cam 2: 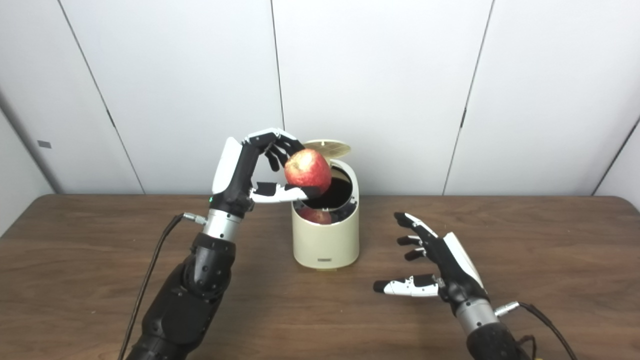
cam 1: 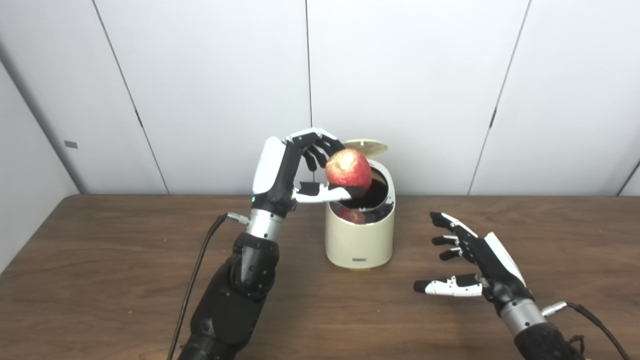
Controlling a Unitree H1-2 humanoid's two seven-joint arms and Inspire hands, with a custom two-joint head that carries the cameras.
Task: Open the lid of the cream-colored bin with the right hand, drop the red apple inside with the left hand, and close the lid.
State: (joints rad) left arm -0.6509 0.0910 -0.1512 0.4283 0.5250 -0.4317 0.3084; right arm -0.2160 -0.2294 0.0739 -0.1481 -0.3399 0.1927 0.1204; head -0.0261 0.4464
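1. So the lid (cam 1: 365,147) of the cream-colored bin (cam 1: 360,235) is already flipped up at the back, and the left hand (cam 1: 300,170) has the red apple (cam 1: 348,168) pinched between thumb below and fingers on top. The step in hand looks like the drop.

2. To do it well, I'd carry the apple a touch further over the dark opening before letting go. Right now it sits above the bin's left rim, half over the hole, so a release here could clip the rim and bounce it onto the table (cam 1: 125,260).

3. Open the fingers gently, thumb last, and keep the release low so it doesn't hit hard. There's a reddish shape on the shiny inner wall of the bin. Can't tell if that's a reflection or something already inside.

4. Mind the raised lid too. The fingertips are close to it, and a bump might knock it shut.

5. The right hand (cam 1: 475,260) holds nothing, fingers spread, low over the table to the right of the bin and nearer the front edge, clearly apart from it. It'll be needed for closing.

6. The bin stands about mid-table, toward the back edge.
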